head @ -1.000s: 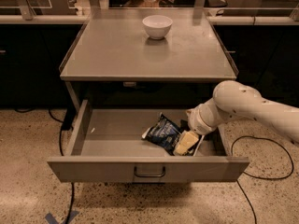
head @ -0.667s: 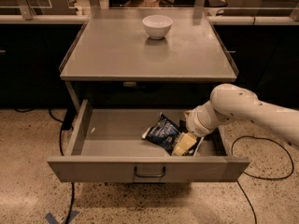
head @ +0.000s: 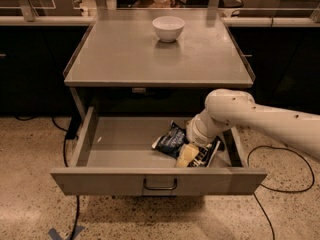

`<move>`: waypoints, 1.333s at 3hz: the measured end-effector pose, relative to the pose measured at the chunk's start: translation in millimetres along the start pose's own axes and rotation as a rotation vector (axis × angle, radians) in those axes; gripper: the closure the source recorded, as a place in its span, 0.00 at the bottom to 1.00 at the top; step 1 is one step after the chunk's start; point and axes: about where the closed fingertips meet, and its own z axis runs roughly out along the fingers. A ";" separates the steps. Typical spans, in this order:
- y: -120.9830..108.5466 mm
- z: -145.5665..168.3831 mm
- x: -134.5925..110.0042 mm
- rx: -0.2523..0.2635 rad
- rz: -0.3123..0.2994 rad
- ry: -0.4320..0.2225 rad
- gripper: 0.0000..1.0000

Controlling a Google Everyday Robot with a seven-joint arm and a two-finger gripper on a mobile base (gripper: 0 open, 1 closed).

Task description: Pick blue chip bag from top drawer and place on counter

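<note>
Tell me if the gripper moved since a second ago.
Yes. The gripper, in the top drawer at the blue chip bag, shifted slightly left relative to the drawer handle.

Dim warm light, jaws shadowed in the top drawer [head: 100, 180].

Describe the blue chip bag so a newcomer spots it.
Below the counter with the white bowl, the top drawer stands open. In its right half, at the tool, lies the blue chip bag: crumpled dark blue foil, white lettering.
</note>
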 end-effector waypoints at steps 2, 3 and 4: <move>0.0 0.1 0.0 0.000 0.000 0.000 0.20; 0.0 0.1 0.0 0.000 0.000 0.000 0.42; 0.1 0.1 0.0 0.000 0.000 0.000 0.64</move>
